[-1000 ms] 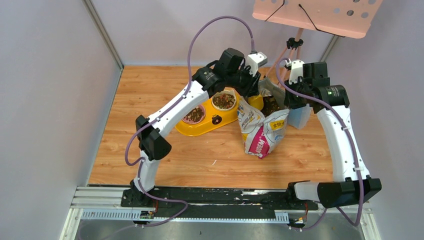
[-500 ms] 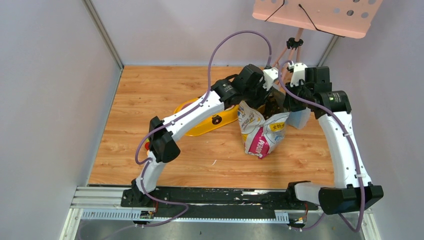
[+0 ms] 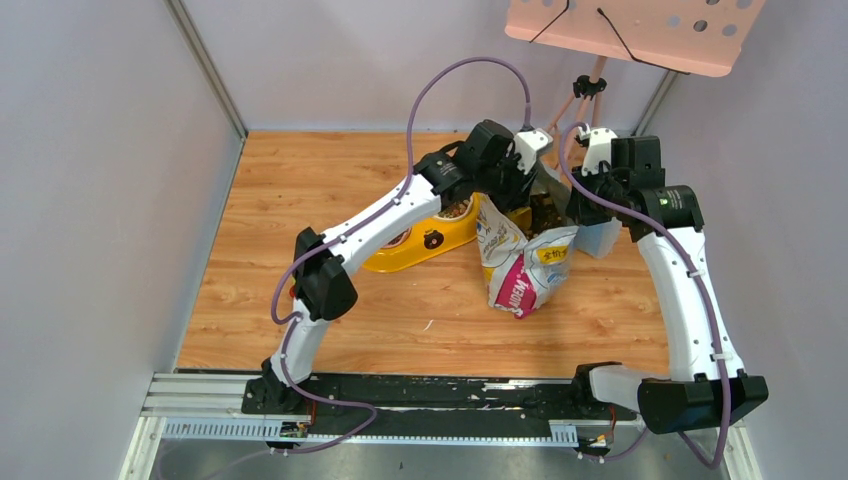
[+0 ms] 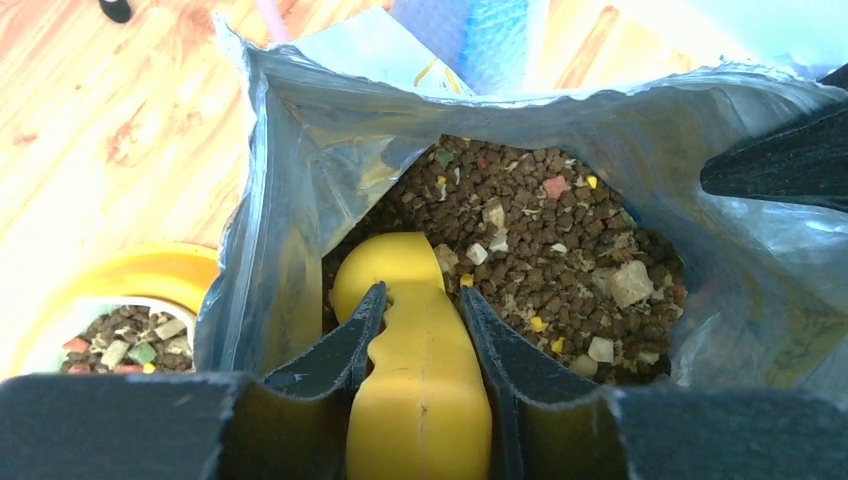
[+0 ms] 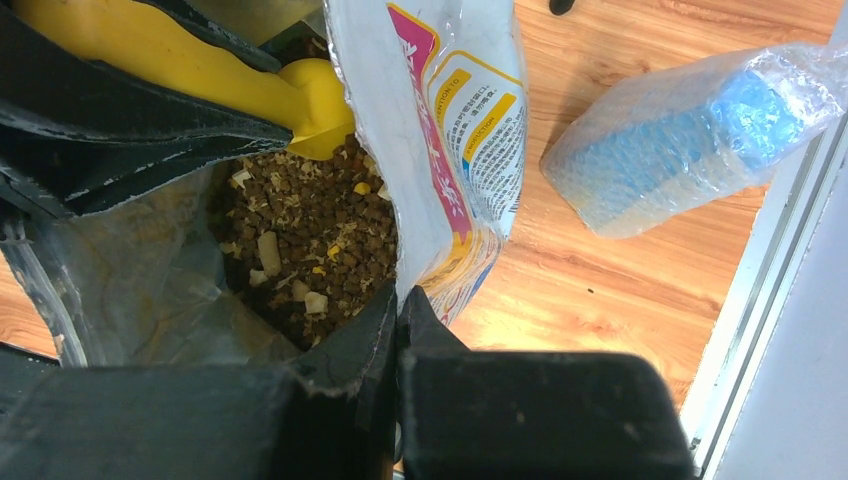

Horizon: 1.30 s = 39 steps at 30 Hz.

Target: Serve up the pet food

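Note:
The pet food (image 4: 560,240) is brown kibble with pale and coloured bits, heaped inside the open printed foil bag (image 3: 525,270). My left gripper (image 4: 422,295) is shut on the handle of a yellow scoop (image 4: 420,400). The scoop's head rests at the near edge of the kibble, inside the bag's mouth. My right gripper (image 5: 398,300) is shut on the bag's rim (image 5: 450,120) and holds the mouth open. The pet food (image 5: 320,240) lies just beyond its fingers. Left of the bag stands a yellow double bowl (image 3: 420,245), and the bowl (image 4: 120,335) nearest it holds kibble.
A blue packet in clear wrap (image 5: 690,140) lies on the wooden floor right of the bag, near the right wall. A pink perforated board (image 3: 640,30) on a stand hangs over the back right corner. Grey walls close in both sides.
My left arm has come down a little with the scoop, at the bag's mouth. The right arm and the bag have hardly moved.

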Each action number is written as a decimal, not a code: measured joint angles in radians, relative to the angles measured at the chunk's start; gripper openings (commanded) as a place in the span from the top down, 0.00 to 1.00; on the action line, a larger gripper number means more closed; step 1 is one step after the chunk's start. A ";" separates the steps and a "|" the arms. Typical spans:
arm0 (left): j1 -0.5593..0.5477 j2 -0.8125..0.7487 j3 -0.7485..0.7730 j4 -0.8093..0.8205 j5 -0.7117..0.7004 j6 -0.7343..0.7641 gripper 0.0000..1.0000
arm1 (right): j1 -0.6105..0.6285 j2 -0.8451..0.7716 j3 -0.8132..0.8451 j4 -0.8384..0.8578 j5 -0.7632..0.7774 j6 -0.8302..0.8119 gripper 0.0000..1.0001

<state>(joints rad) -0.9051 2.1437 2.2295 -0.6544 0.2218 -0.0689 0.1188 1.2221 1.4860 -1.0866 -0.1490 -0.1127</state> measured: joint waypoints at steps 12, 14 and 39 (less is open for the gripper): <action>0.030 0.000 -0.006 0.003 0.104 -0.011 1.00 | 0.000 -0.006 0.000 -0.006 -0.001 0.007 1.00; 0.034 0.000 -0.007 0.003 0.126 -0.012 1.00 | 0.000 -0.006 0.000 -0.006 -0.001 0.007 1.00; 0.104 0.000 -0.015 -0.006 0.356 -0.051 1.00 | 0.000 -0.006 0.000 0.007 -0.010 0.010 1.00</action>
<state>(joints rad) -0.8013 2.1437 2.2143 -0.6609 0.5781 -0.1200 0.1192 1.2156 1.4860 -1.0794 -0.1593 -0.1024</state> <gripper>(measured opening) 0.350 0.013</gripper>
